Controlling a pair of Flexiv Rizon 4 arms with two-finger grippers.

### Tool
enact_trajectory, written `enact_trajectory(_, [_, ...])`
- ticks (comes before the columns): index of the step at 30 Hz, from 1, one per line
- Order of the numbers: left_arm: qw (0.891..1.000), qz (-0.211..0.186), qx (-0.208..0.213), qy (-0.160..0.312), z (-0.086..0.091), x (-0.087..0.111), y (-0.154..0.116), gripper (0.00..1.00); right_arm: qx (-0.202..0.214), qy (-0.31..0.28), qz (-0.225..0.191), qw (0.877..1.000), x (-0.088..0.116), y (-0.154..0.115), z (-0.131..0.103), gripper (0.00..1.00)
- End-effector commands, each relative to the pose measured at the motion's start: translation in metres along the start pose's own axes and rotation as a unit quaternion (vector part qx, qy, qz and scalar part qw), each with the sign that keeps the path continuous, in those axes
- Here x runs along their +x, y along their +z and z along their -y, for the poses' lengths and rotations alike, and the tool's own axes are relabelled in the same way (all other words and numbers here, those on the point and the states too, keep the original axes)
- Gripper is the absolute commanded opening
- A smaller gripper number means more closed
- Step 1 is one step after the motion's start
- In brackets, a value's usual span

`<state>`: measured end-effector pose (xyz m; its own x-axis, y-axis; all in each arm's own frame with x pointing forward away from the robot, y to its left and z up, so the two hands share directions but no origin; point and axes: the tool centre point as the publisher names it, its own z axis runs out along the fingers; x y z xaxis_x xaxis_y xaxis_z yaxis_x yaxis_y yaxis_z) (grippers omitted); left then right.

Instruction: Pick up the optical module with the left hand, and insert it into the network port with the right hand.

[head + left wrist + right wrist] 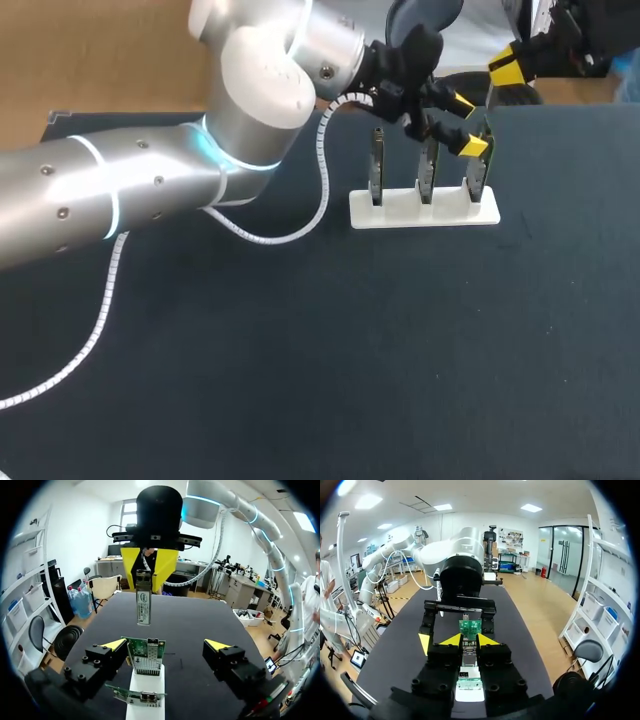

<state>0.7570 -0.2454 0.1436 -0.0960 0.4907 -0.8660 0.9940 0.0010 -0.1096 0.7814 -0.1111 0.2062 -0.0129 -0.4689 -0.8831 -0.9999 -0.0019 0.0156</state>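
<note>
The right gripper (468, 641) was clamped on the slim silver metal optical module (143, 607), held above the green network-port circuit board (146, 656). The left gripper (165, 645) gaped wide, with the board below its fingers.

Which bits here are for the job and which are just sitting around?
Job:
- optical module, held by right gripper
- left gripper, open
- network card nearest it

Idle:
- middle card
- third card
- white stand, just the holder
</note>
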Motion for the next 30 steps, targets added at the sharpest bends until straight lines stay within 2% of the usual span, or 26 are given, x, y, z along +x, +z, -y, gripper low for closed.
enact_trajectory(1, [1.0, -0.003, 0.002, 0.0, -0.003, -0.002, 0.001, 1.0, 0.0, -0.003, -0.002, 1.0, 0.0, 0.0, 0.0, 0.0])
enact_trajectory(4, [1.0, -0.003, 0.002, 0.0, -0.003, -0.002, 0.001, 1.0, 0.009, -0.004, -0.021, 1.0, 0.002, 0.001, -0.001, 0.0])
enact_trajectory(14, [1.0, -0.003, 0.002, 0.0, -0.003, -0.002, 0.001, 1.0, 0.01, -0.004, -0.048, 0.999, 0.013, 0.009, -0.006, 0.0])
enact_trajectory(30, [1.0, -0.003, 0.002, 0.0, -0.003, -0.002, 0.001, 1.0, 0.015, 0.013, -0.032, 0.999, 0.027, 0.009, -0.013, 0.0])
